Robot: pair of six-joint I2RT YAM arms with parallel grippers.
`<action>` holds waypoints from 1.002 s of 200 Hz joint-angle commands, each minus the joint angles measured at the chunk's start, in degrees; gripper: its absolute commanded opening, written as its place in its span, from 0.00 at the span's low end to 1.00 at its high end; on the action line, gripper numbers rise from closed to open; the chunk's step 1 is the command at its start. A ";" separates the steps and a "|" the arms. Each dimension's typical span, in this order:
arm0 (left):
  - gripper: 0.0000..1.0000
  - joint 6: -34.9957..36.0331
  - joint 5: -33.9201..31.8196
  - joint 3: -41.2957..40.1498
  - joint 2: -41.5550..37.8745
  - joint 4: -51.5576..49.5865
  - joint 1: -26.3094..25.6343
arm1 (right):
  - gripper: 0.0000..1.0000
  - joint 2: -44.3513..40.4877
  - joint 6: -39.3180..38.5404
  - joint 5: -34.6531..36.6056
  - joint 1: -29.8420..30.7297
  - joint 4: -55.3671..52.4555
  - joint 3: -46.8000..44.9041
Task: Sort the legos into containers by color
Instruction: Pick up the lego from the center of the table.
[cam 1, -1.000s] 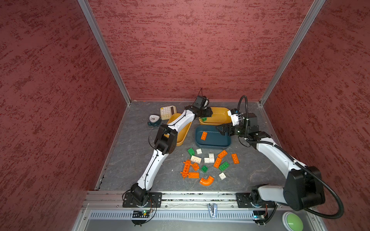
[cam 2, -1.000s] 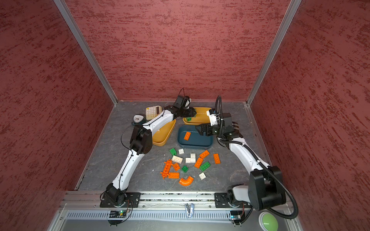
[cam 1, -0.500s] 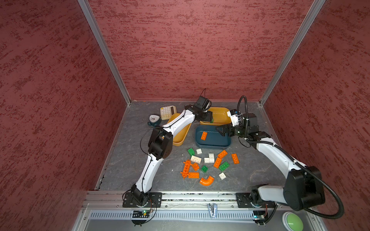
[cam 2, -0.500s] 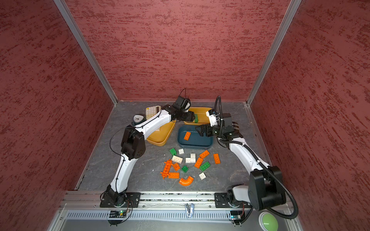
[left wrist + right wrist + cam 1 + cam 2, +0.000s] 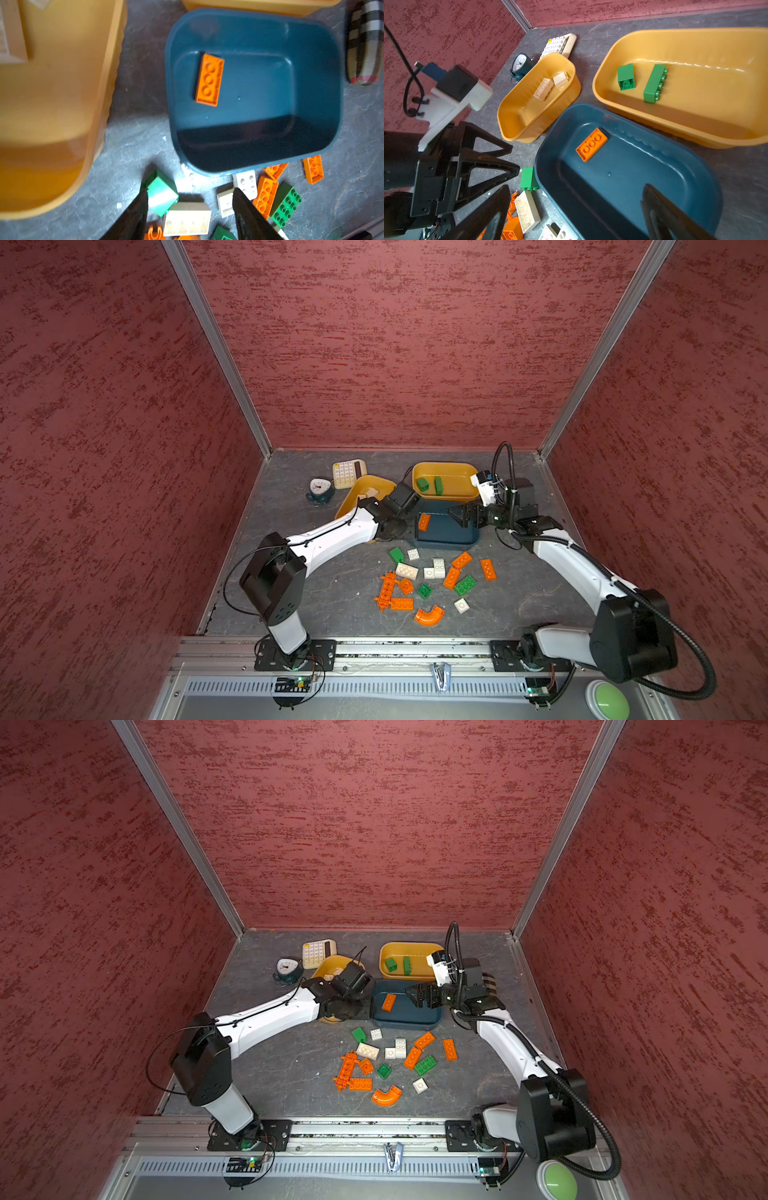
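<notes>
Several orange, green and white legos (image 5: 432, 580) lie loose on the floor, among them an orange elbow (image 5: 429, 615) and a long beam (image 5: 386, 591). The teal container (image 5: 449, 535) holds one orange brick (image 5: 424, 521). Two green bricks (image 5: 422, 484) lie in the back yellow container (image 5: 449, 470), and white bricks (image 5: 544, 89) in the left yellow container (image 5: 365, 485). My left gripper (image 5: 190, 192) is open and empty at the teal container's left edge, above a green brick (image 5: 162, 193) and a white brick (image 5: 187, 218). My right gripper (image 5: 574, 192) hangs open and empty over the teal container's right end.
A cream calculator (image 5: 349, 473) and a small clock (image 5: 320, 489) sit at the back left. A plaid case (image 5: 365, 41) lies beside the teal container. Red walls close in three sides. The metal rail (image 5: 415, 649) runs along the front.
My left gripper has pulled back from over the back yellow container to the left edge of the teal one, with its jaws wider apart. The right arm has stayed put.
</notes>
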 commanded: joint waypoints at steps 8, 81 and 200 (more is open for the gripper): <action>0.64 -14.15 -5.50 -2.47 -0.14 1.18 -2.82 | 0.99 -0.42 0.27 -2.21 -0.17 2.00 -0.69; 0.62 -24.48 -12.71 -3.66 3.68 -3.74 -5.71 | 0.99 -1.13 -0.68 -1.51 -0.17 1.20 -1.47; 0.56 -23.02 -9.36 -5.00 10.48 1.46 -2.47 | 0.99 0.36 -0.86 -2.30 -0.19 2.00 -1.48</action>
